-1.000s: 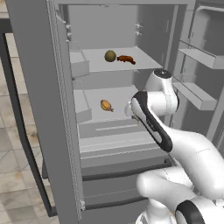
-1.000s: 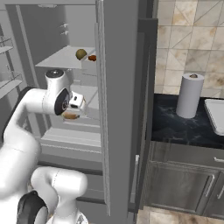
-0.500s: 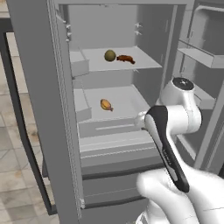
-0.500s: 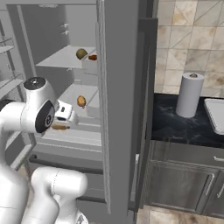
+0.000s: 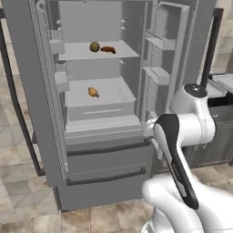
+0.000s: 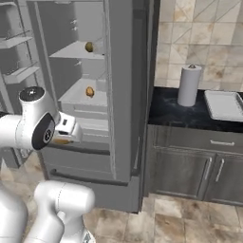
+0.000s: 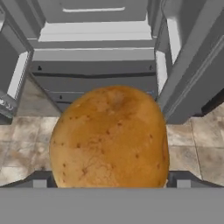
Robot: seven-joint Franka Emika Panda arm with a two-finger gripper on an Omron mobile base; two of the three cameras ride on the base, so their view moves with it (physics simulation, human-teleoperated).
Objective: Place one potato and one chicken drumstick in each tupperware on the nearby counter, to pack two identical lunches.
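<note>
A large brown potato [image 7: 109, 135] sits between my gripper's [image 7: 109, 183] fingers, and the gripper is shut on it in front of the open fridge's lower drawers. In the right base view the gripper [image 6: 64, 137] hangs low outside the fridge with the brown potato [image 6: 60, 141] under it. On the upper fridge shelf lie a second potato [image 5: 94, 46] and a chicken drumstick [image 5: 108, 49]. Another drumstick [image 5: 93, 92] rests on the shelf below. The tupperware is on the counter.
The fridge [image 5: 100, 136] stands open, with its door shelves [image 5: 159, 73] to the right. A dark counter [image 6: 190, 114] beside it carries a paper towel roll [image 6: 189, 85] and a pale shallow tupperware [image 6: 223, 104]. Cabinets sit below the counter.
My arm has pulled back out of the fridge and swung down with the potato. The cameras have shifted, so the whole scene sits differently.
</note>
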